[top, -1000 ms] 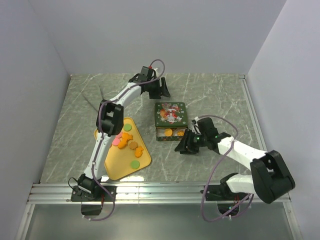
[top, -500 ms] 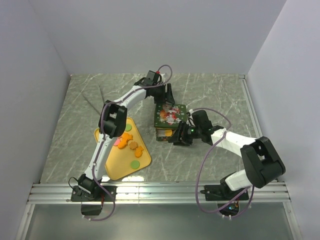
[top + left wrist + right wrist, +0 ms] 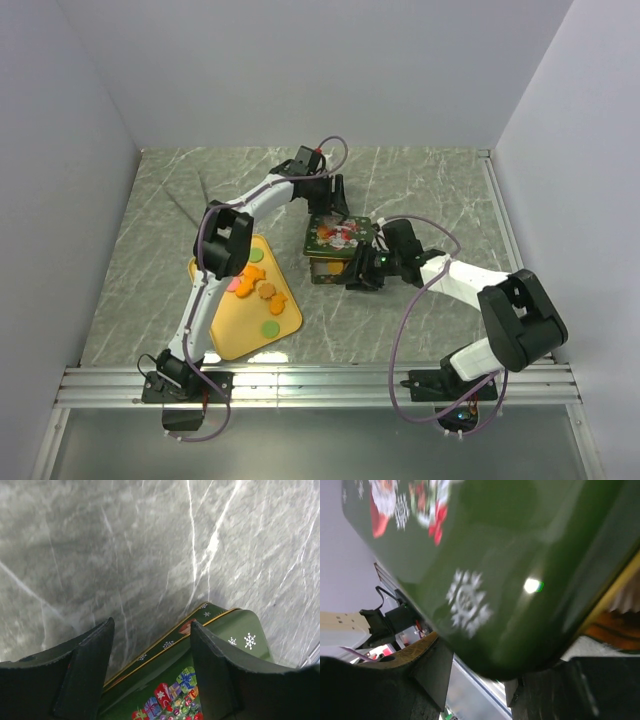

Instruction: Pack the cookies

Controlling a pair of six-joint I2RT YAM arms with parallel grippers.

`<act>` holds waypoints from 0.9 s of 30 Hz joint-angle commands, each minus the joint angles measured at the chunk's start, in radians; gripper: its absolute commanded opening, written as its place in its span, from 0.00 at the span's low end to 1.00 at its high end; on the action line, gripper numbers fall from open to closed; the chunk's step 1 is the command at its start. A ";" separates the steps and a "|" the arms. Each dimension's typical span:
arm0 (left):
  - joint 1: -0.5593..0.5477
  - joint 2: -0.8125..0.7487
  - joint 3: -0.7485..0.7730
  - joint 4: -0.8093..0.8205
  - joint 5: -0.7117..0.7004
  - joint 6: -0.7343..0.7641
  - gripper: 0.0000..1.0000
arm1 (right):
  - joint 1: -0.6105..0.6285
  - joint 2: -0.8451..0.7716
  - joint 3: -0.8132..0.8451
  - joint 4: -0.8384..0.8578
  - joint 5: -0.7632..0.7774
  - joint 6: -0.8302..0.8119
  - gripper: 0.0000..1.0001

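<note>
Swinging in from the right, the right gripper (image 3: 358, 272) now sits hard against the near side of the green Christmas tin (image 3: 322, 270), and a second ago it was already right beside it. The left gripper (image 3: 328, 203) has dropped to the tin's far edge, and the lid (image 3: 338, 233) now looks slightly tilted.

The left gripper's fingers (image 3: 85, 670) stand apart, with the lid's far corner between them but not yet pinched. A rounded corner of the lid fills the right wrist view and sits between that gripper's fingers. I cannot tell whether they clamp it.

Most of the cookies (image 3: 262, 290) lie loose on the yellow tray (image 3: 235, 340), left of the tin. Something orange-brown shows under the lid's raised edge, likely more of them.

To my eye the cookies are light, flat and brittle, so each wants a soft pinch across its rim. The lid looks stiff and slick, and is best taken by its edge.
</note>
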State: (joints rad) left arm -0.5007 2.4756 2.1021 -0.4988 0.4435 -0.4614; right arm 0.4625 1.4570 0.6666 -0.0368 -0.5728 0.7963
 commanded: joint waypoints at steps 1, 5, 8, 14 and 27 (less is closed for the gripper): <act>-0.015 -0.089 -0.060 -0.040 -0.032 -0.002 0.67 | 0.008 0.002 0.047 0.035 0.001 0.001 0.47; -0.025 -0.133 -0.111 -0.009 -0.064 -0.019 0.67 | 0.010 -0.009 0.042 0.035 0.001 0.007 0.47; -0.027 -0.149 -0.114 -0.010 -0.075 -0.022 0.66 | 0.010 -0.020 0.031 0.035 0.002 0.012 0.47; -0.029 -0.145 -0.067 -0.058 -0.117 -0.025 0.65 | 0.018 -0.086 -0.005 0.035 0.002 0.027 0.47; -0.027 -0.205 -0.070 -0.096 -0.180 -0.045 0.63 | 0.022 -0.145 -0.075 0.035 0.013 0.032 0.47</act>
State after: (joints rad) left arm -0.5224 2.3581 2.0037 -0.5720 0.2813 -0.4953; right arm 0.4755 1.3445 0.5941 -0.0299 -0.5682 0.8238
